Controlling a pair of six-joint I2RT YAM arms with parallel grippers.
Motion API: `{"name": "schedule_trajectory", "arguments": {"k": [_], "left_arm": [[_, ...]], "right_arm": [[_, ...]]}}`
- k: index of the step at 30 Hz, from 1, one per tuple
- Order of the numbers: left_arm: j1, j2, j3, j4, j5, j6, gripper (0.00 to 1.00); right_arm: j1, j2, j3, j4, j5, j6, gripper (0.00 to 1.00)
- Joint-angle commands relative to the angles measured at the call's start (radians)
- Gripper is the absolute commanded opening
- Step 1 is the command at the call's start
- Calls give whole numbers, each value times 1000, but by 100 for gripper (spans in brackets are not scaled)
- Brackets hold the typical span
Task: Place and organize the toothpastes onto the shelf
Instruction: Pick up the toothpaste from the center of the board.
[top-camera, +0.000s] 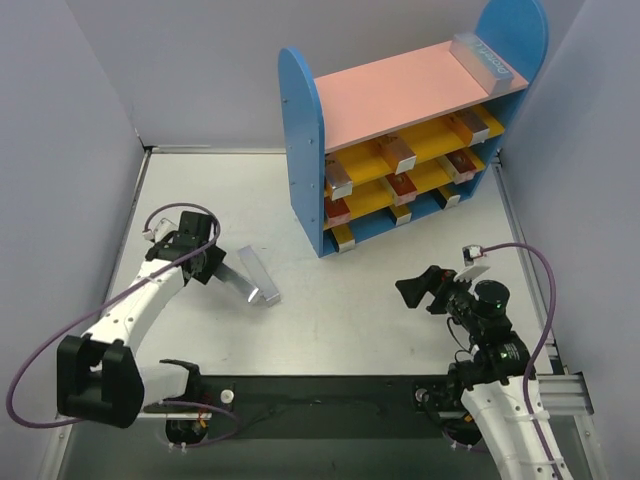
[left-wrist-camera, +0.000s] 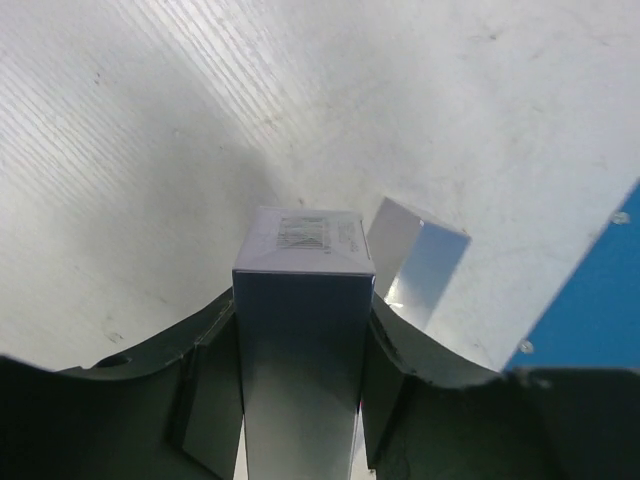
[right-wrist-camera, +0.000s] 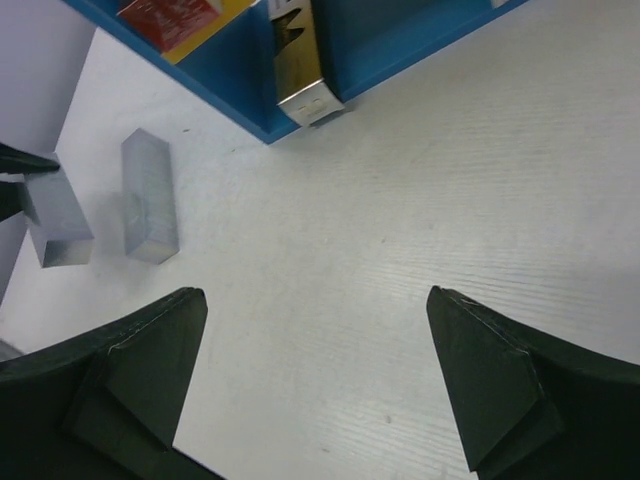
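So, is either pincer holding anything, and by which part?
Left pincer grips a silver toothpaste box across its long sides, near one end. Right pincer is open, empty.

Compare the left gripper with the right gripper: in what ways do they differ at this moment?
The left gripper is shut on a silver toothpaste box; the right gripper is open and holds nothing. The left gripper is low above the table, beside a second silver box; the right gripper hangs above the table in front of the shelf. Both are black and have two fingers.
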Motion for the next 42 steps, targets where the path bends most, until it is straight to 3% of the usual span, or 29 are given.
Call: {"name": "schedule_trajectory", "arguments": {"k": [1,11,21,33,42], "left_arm": [[-75,-182,-59,66,36,-146,41],[-397,-345,-88,154,-136,-402,41],[-652,-373,-96,359,-348,-438,41],[-704,-377,-124,514,-355,-427,41],[-707,-392,-140,519,-341,-464,42]], "right_arm": [[61,36,-23,209,-129,84,99],[341,252,12,529,-110,184,99],[637,476,98,727,-12,190,99],[742,616,140,803,58,130,94],[771,620,136,831,105,74,87]]}}
